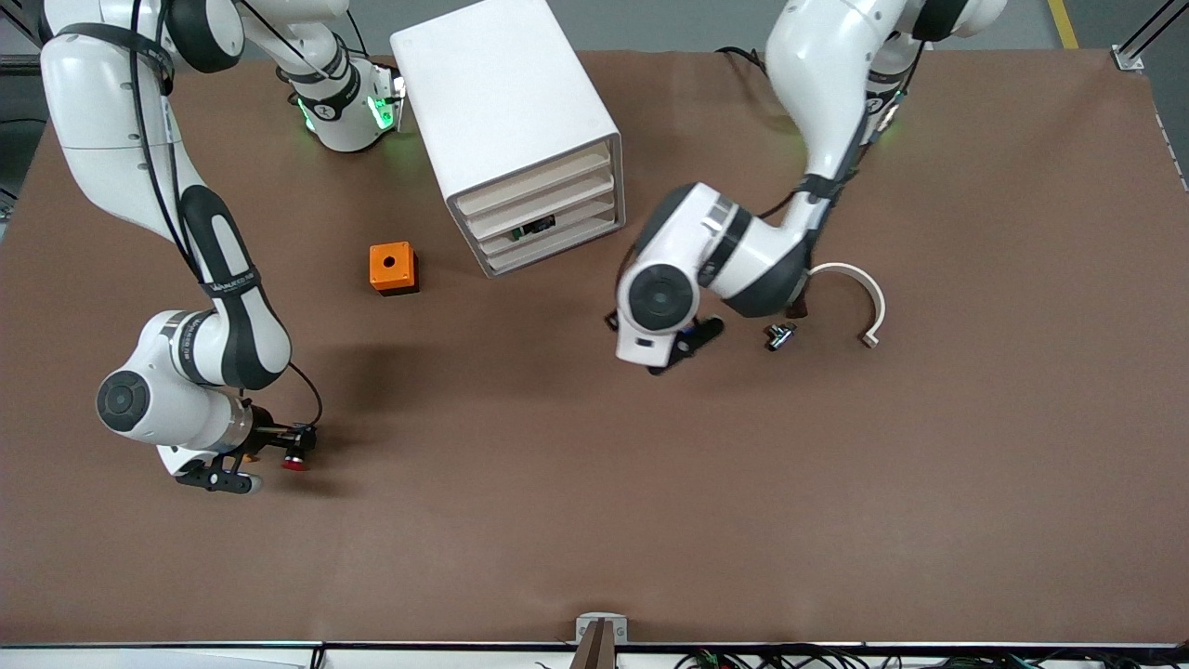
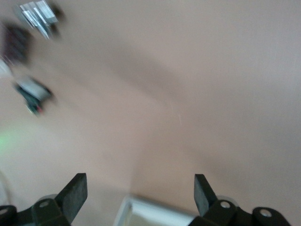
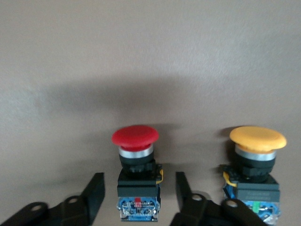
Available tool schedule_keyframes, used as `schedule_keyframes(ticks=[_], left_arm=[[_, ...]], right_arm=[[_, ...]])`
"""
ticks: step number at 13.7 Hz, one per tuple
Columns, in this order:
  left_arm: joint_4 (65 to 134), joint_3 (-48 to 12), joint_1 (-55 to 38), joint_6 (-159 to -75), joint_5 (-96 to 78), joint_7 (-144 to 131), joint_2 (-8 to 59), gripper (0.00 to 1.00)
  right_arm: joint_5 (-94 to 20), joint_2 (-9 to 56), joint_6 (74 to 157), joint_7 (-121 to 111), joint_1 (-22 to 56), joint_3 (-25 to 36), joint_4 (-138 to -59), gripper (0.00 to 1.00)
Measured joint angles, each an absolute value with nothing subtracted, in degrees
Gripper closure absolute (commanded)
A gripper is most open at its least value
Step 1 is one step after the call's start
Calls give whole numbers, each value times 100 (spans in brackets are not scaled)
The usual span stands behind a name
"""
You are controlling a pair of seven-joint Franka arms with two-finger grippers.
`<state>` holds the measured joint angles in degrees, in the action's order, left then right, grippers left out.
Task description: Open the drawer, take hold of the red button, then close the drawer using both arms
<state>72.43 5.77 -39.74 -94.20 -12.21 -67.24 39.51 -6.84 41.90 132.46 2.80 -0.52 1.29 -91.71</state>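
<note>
Right black two-finger gripper (image 3: 136,197), lower left of frame: fingers apart, straddling red-capped black push button (image 3: 136,176) on brown table, gripping nothing | left black gripper (image 2: 141,190), centre: wide open, empty, moving | advice: centre, avoid yellow-capped button (image 3: 256,165), close squarely.

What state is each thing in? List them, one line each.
Drawers: all four pushed in.
Right end effector: open, straddling the red button, not gripping.
Left end effector: open, empty.
Yellow button: free, beside the red button.
</note>
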Motion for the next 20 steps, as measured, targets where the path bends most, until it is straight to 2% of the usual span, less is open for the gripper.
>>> schedule_keyframes(ticks=[5,8,12,17,20], left_arm=[[7236,1085,-3525,-9416,-963,-5783,3570,0],[7227,1090,-2942,-9412,-956,-5087,3243,0],[7224,1089,-2605,-9336,-401,-3783,2703,0],[7266,1087,-1952,-8638,-352,-2396,1949,0],[7547,1086,-1807,-8468,-352,-2132,1418,0]], right_arm=[[-688,3865,13170,-7,-122,130,-8978,0],[-688,3350,12465,-34,-131,112,-8951,0],[-466,2547,11746,-202,-102,50,-8948,0],[-262,1684,10896,-343,-80,28,-8956,0],[-234,1266,10485,-393,-80,31,-8957,0]])
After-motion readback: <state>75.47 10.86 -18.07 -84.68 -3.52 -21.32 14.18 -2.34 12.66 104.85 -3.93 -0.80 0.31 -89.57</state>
